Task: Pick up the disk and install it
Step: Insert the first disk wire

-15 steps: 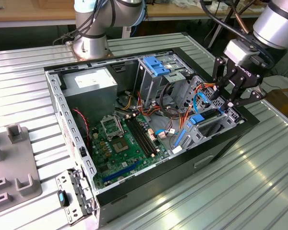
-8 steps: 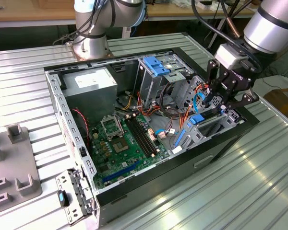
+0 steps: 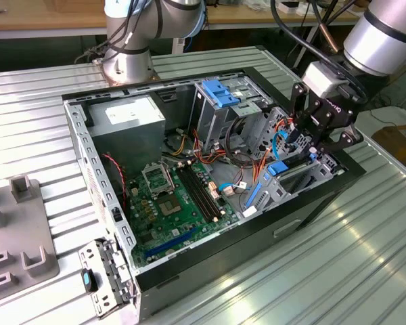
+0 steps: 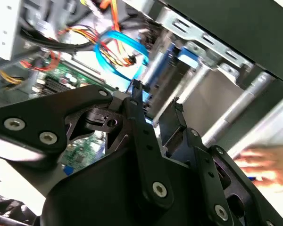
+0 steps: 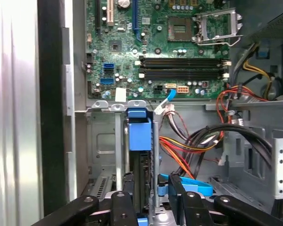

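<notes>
**Disk on edge in the drive bay, gripper astride it**

Nearest the lens, in both wrist views: one black gripper (image 5: 151, 178). Two fingers (image 5: 121, 209) parted, one either side of the disk's near edge, with a gap wider than that edge and no visible clamping on anything.

Beneath everything, one ribbed metal table (image 3: 365, 257). On it, one open computer case (image 3: 257, 237), side panel off. At the table's far side, one silvery arm base (image 3: 125, 64).

Inside the case:
- One green motherboard (image 3: 162, 210), with one processor socket (image 5: 184, 26) and one bank of black memory slots (image 5: 181, 68).
- One grey power-supply box (image 3: 128, 118), in the far corner toward the exterior view's left.
- One metal drive cage (image 3: 257, 128), toward the exterior view's right, topped by one bare blue bracket (image 3: 220, 95).
- One disk (image 5: 137, 134), standing on edge in the bay directly under the gripper, blue carrier end facing the motherboard.
- One light-blue flat cable (image 5: 193, 188) just beside the disk, plus one tangle of orange, red and black wires (image 5: 188, 146).

Off the case, at the exterior view's left edge, one grey fixture (image 3: 20, 237).
</notes>
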Tool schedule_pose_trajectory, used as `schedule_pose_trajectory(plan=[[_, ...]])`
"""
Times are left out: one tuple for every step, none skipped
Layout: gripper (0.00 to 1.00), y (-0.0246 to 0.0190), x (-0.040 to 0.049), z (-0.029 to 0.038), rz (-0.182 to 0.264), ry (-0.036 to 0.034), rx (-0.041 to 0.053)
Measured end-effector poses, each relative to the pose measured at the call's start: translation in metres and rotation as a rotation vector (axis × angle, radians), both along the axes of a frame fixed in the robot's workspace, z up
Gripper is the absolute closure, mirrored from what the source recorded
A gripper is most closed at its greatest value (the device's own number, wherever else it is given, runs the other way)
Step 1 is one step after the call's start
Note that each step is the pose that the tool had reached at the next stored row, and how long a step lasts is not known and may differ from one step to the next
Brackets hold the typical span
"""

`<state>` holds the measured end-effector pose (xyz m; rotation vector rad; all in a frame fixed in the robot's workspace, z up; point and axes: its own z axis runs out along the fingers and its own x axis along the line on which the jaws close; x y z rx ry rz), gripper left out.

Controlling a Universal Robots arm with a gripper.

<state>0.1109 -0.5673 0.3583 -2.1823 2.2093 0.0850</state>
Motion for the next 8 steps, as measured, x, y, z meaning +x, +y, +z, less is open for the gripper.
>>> schedule_pose_trajectory(plan=[[0.58, -0.0001, 0.0000, 0.0001, 0.000, 0.0000, 0.0056], [0.58, 0.0000, 0.0002, 0.0000, 0.000, 0.0000, 0.0117], [0.58, -0.0001, 0.0014, -0.0003, 0.000, 0.0006, 0.0185], [0.58, -0.0001, 0.0039, -0.0008, 0.000, 0.0016, 0.0267], [0.58, 0.0000, 0.0041, -0.0010, 0.000, 0.0018, 0.0291], [0.58, 0.0000, 0.0041, -0.0011, 0.000, 0.0018, 0.0293], [0.58, -0.0001, 0.0041, -0.0012, 0.000, 0.0018, 0.0294], [0.58, -0.0001, 0.0041, -0.0012, 0.000, 0.0018, 0.0293]])
